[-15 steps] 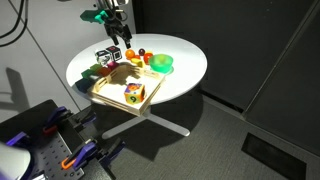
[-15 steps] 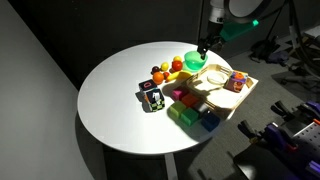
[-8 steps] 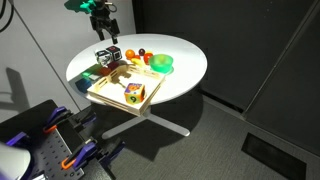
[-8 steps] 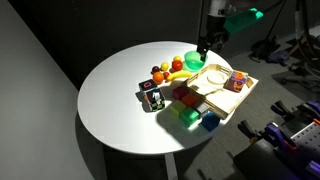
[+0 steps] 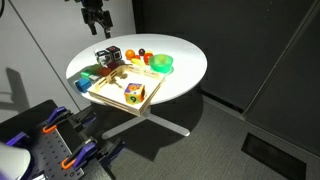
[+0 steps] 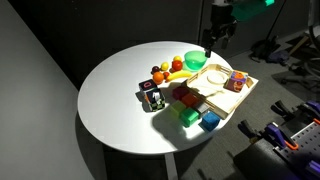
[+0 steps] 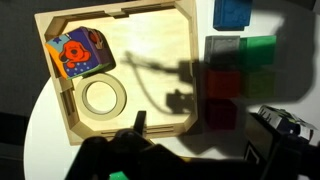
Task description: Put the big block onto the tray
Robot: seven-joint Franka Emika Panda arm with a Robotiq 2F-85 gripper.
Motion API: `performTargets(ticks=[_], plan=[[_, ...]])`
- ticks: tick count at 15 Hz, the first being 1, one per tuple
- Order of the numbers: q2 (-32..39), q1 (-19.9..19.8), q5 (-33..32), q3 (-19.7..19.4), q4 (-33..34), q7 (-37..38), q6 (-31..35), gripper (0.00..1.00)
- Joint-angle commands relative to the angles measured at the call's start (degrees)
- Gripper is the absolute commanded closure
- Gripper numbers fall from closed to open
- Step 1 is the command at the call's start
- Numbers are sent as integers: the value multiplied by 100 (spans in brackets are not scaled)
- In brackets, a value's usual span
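The big block [image 5: 132,93], a small cube with yellow and orange-red faces, lies inside the tray [image 5: 113,88], a tan wooden board with a low rim. Both exterior views show it, with the block [image 6: 237,82] near a corner of the tray [image 6: 228,98]. In the wrist view the block [image 7: 80,52] sits in the tray's [image 7: 150,45] upper left corner. My gripper [image 5: 97,16] is high above the table near the tray's edge, empty and apart from the block. It also shows in an exterior view [image 6: 214,38]. Both fingers show in the wrist view.
A tape ring [image 7: 102,97] lies in the tray. Beside the tray are a blue block [image 7: 232,12], a green block [image 7: 262,50], red blocks [image 7: 222,82] and a dark cube [image 6: 152,97]. A green round dish [image 6: 195,60] and small toy fruit [image 6: 165,72] stand behind.
My gripper has risen and moved away from the tray toward the left in exterior view 1. The block has stayed still in the tray.
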State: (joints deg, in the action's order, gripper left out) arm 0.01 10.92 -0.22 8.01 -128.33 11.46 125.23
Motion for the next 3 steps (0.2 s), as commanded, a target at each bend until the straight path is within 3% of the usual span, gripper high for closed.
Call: performTargets(ticks=[1,3], plan=[[1,-54,0,55,10,0,-14,0],[1,-54,0,55,9,0,-14,0]])
